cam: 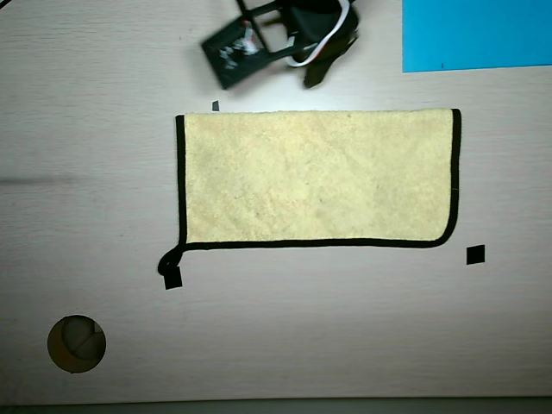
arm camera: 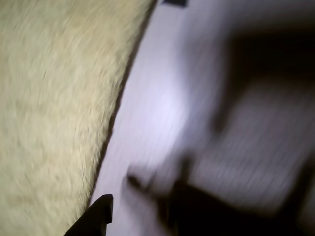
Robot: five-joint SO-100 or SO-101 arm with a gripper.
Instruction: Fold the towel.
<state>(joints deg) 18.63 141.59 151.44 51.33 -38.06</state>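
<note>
Pale yellow fuzzy rectangular towel (cam: 317, 177) with black trim lies flat mid-table (cam: 103, 129), long axis left-right in the overhead view, its untrimmed edge toward the far edge. Your gripper (cam: 317, 67) sits just beyond that far edge, off the cloth, holding nothing; slightly open. Wrist view blurred.

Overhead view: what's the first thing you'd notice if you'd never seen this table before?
The big pale yellow towel with its black edge, lying flat in the middle of the table. Next, the bright blue sheet at the top right corner, and the dark robot arm just above the towel's top edge.
</note>
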